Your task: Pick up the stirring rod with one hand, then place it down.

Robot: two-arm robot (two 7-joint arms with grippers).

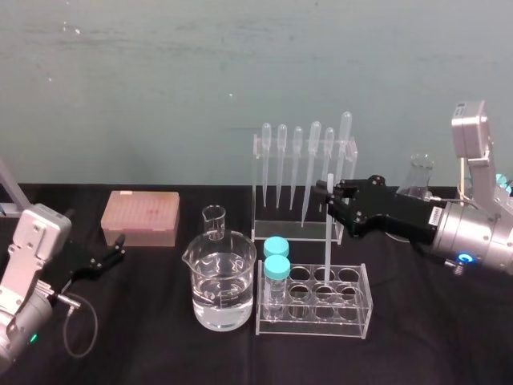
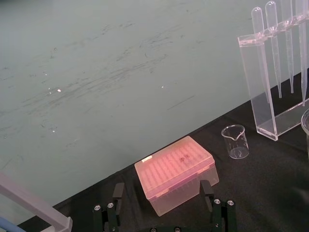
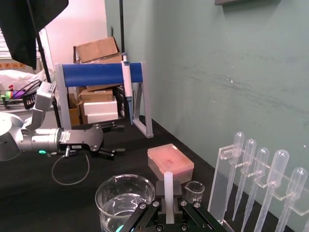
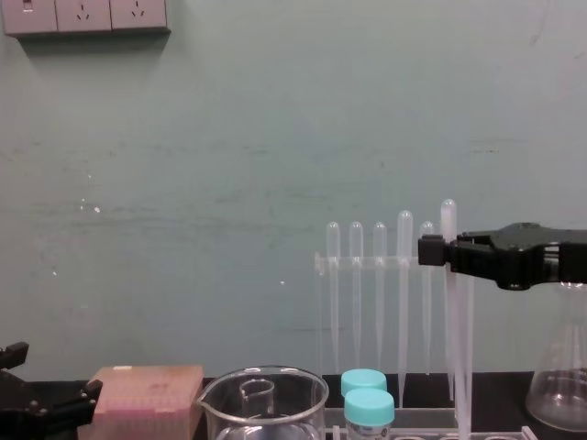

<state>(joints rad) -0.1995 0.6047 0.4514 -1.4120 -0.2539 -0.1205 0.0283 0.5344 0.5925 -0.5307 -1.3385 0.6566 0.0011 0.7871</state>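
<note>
The stirring rod (image 1: 327, 241) is a thin translucent white stick standing upright. Its lower end is down among the holes of the clear tube rack (image 1: 361, 317). My right gripper (image 1: 330, 192) reaches in from the right and is shut on the rod near its top. In the right wrist view the rod (image 3: 168, 191) rises between the closed jaws of the right gripper (image 3: 168, 215). In the chest view the rod (image 4: 463, 367) hangs below the right gripper (image 4: 431, 250). My left gripper (image 1: 112, 251) is parked open at the far left of the table, beside the pink box.
A beaker of water (image 1: 223, 289) and a small empty beaker (image 1: 214, 222) stand left of the tube rack, which holds two teal-capped tubes (image 1: 276, 269). The pipette rack (image 1: 304, 180) stands just behind the rod. A pink tip box (image 1: 140, 216) and a flask (image 1: 418, 180) are farther off.
</note>
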